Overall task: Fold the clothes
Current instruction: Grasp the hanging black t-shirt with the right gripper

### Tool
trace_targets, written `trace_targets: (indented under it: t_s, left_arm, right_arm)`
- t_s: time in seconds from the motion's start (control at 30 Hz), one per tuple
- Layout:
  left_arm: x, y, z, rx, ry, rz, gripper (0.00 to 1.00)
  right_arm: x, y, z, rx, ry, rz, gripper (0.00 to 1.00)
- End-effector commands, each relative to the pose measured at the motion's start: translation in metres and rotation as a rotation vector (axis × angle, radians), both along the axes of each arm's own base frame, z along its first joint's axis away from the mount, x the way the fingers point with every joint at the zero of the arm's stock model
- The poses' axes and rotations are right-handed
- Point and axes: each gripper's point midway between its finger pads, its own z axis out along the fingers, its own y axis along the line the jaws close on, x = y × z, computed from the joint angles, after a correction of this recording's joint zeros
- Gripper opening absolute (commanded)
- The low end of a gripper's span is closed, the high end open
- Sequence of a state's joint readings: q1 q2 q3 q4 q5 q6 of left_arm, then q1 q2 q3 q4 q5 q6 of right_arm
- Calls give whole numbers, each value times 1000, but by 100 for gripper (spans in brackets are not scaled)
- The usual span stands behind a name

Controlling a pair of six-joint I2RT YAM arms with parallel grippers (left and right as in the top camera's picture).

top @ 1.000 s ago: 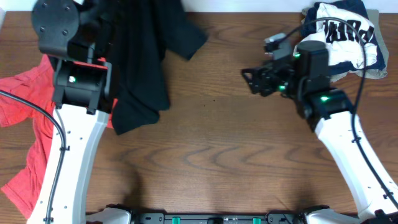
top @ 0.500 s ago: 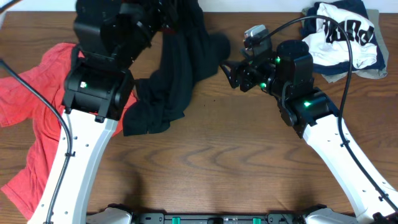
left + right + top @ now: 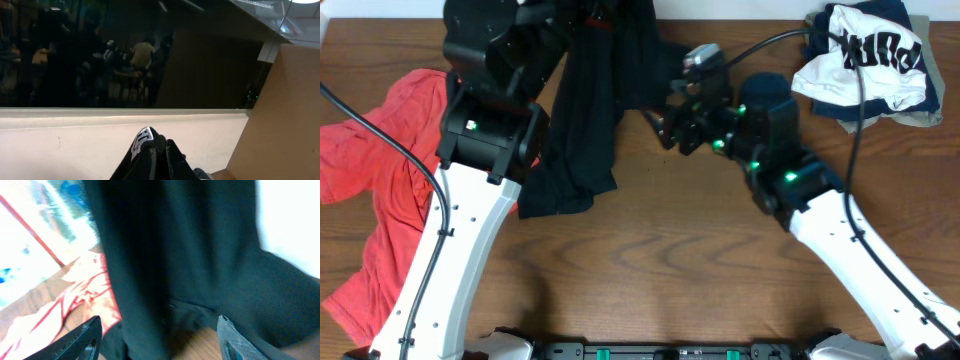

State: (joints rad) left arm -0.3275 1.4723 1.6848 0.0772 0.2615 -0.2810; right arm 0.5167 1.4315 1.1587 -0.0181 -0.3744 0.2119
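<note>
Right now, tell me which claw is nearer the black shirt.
Left. The left claw grips the black shirt; the right claw hangs open just beside it.

A limp black fabric garment (image 3: pixel 190 255) hangs, blurred, ahead of the right gripper (image 3: pixel 159 327), whose dark fingers (image 3: pixel 80 341) are spread wide (contact unclear). A crumpled coral-red cloth (image 3: pixel 102 282) lies on the brown wooden tabletop (image 3: pixel 32 300).

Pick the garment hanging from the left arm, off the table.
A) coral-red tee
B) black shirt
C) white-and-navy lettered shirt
B: the black shirt hangs from the left gripper, while the coral-red tee lies spread on the table and the lettered shirt sits heaped at far right.
</note>
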Motion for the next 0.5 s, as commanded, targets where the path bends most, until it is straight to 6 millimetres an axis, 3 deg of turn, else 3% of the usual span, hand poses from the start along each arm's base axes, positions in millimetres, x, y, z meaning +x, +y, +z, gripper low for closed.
trace_targets:
  t_s: [0.0, 0.3, 0.47]
  left_arm:
    - [-14, 3, 27, -13, -66, 23, 6]
    - [-17, -10, 20, -6, -37, -1, 6]
    - [-14, -11, 6, 16, 19, -2, 6]
  right_arm:
    - [-4, 25, -12, 7, 26, 40, 70]
    - [21, 75, -39, 101, 0, 19, 72]
    - [31, 94, -54, 176, 27, 5, 58]
